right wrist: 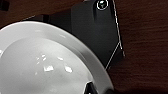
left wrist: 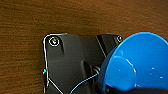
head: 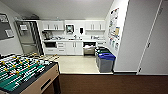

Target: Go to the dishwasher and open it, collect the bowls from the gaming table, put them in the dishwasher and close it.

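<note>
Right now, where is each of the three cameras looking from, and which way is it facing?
Head view: high on the robot, facing forward and down at a kitchenette with the dishwasher, bins and a foosball table.
Left wrist view: on the left arm, looking down past its dark plate at a blue bowl.
Right wrist view: on the right arm, same kind of plate, white bowl.
Both wrist views share brown floor.
</note>
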You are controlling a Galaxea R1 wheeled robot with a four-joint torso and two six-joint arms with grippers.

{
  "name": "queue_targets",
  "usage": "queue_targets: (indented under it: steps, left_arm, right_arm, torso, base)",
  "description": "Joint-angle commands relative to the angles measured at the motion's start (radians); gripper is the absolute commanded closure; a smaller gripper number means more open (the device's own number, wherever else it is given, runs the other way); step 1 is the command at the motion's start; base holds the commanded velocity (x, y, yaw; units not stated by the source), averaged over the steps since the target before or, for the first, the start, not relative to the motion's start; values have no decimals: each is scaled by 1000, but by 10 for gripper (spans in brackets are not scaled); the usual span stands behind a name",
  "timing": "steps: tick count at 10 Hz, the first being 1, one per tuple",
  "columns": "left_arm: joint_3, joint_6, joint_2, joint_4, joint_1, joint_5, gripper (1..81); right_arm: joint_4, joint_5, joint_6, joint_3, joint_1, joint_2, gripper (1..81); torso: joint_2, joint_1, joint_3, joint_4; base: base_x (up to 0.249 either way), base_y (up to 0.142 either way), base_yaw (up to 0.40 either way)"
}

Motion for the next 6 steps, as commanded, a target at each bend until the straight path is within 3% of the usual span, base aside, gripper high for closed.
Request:
queue_targets:
  steps: [1,6]
  left_arm:
    - [9,4,-33,16,-43,21,811]
    - [9,3,-33,16,-43,22,811]
  right_arm:
    - [-8,-30,-1,2,47,-17,811]
    - [-8,-30,-1,2,45,-17,811]
  torso:
    - [0,0,0,0]
    - [0,0,0,0]
  base:
    - [177,0,0]
    - [177,0,0]
